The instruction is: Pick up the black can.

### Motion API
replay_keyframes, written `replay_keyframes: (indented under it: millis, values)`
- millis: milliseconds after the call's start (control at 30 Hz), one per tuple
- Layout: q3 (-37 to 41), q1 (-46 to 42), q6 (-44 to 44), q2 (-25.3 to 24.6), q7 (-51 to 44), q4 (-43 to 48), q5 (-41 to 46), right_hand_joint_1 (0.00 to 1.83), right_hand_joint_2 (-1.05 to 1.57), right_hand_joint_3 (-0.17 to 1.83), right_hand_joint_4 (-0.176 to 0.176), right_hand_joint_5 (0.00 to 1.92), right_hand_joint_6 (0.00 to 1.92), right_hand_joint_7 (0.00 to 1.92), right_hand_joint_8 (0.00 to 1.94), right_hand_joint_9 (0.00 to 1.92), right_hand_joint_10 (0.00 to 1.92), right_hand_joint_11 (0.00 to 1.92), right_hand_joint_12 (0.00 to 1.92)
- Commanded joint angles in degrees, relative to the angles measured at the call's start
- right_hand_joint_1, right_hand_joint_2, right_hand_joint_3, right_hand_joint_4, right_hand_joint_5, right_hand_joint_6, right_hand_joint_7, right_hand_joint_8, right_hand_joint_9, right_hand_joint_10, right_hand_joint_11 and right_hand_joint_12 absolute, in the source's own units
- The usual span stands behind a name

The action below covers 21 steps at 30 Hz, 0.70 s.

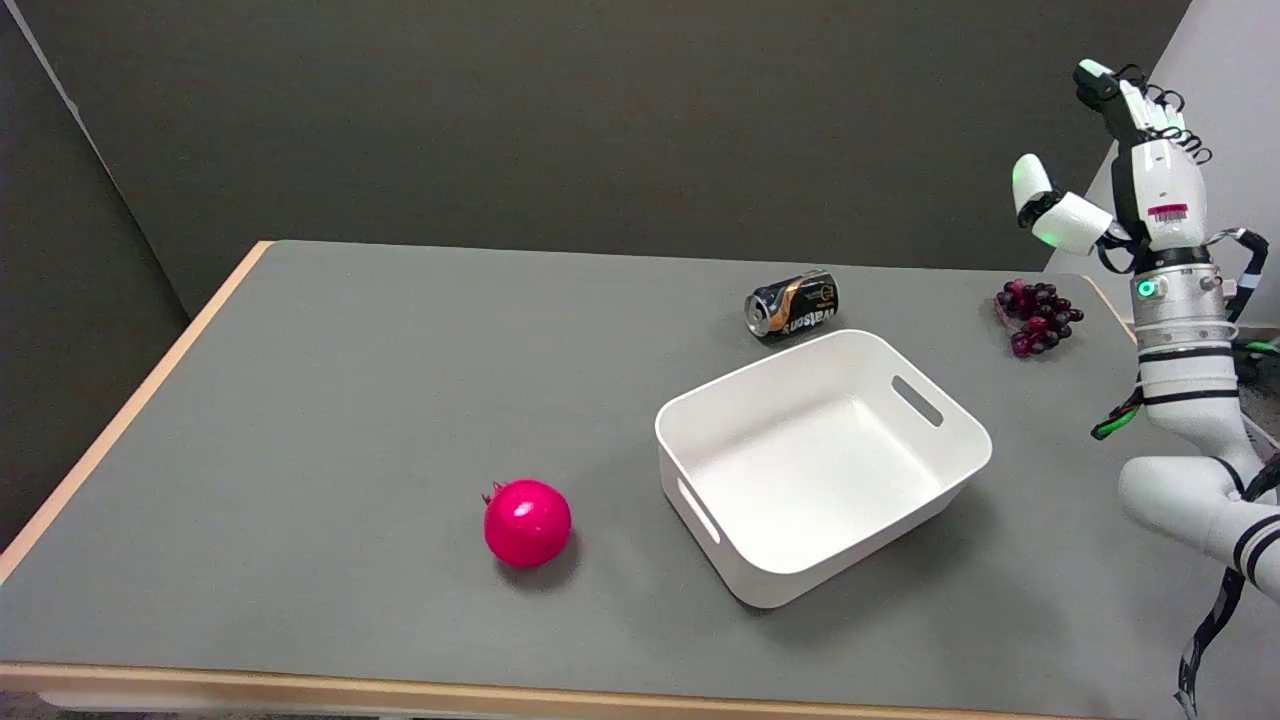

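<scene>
right hand point(1135, 165) raised upright at the table's far right, fingers apart, thumb out, holding nothing | black can point(793, 304) lies on its side just behind the white bin point(960, 425), well apart from the hand | grapes point(1037, 315) near the arm | can's label too small to read | arm cut off at frame's lower right

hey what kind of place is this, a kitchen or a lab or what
Probably a robot test lab, not a kitchen: a bare grey table before dark partition panels, with staged props, a black can and a white bin.
</scene>
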Motion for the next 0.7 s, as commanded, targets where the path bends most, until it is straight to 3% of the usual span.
replay_keyframes:
  millis: [33, 233, 500, 633, 700]
  values:
    - [0.3, 2.7, -3.8, 1.7, 0.3, -0.6, -4.6, 0.49, 0.68, 0.99, 0.015, 0.18, 0.44, 0.29, 0.4, 0.15, 0.69, 0.0, 0.96]
    - [0.7, 2.8, -6.7, 2.8, 0.4, 1.9, -11.6, 0.5, 0.67, 0.99, 0.016, 0.18, 0.44, 0.29, 0.4, 0.16, 0.69, 0.0, 0.98]
    - [-0.3, 5.8, -17.4, 4.8, 0.4, 8.1, -25.9, 0.51, 0.66, 1.0, 0.026, 0.17, 0.44, 0.29, 0.4, 0.16, 0.68, 0.0, 1.0]
    - [-3.7, 7.4, -24.8, 4.5, 0.4, 12.9, -25.5, 0.42, 0.64, 0.99, 0.014, 0.14, 0.41, 0.25, 0.37, 0.15, 0.66, 0.0, 1.0]
    - [-4.8, 7.9, -27.9, 4.0, 0.4, 15.5, -25.4, 0.35, 0.65, 0.91, -0.013, 0.13, 0.35, 0.23, 0.31, 0.13, 0.64, 0.0, 0.99]
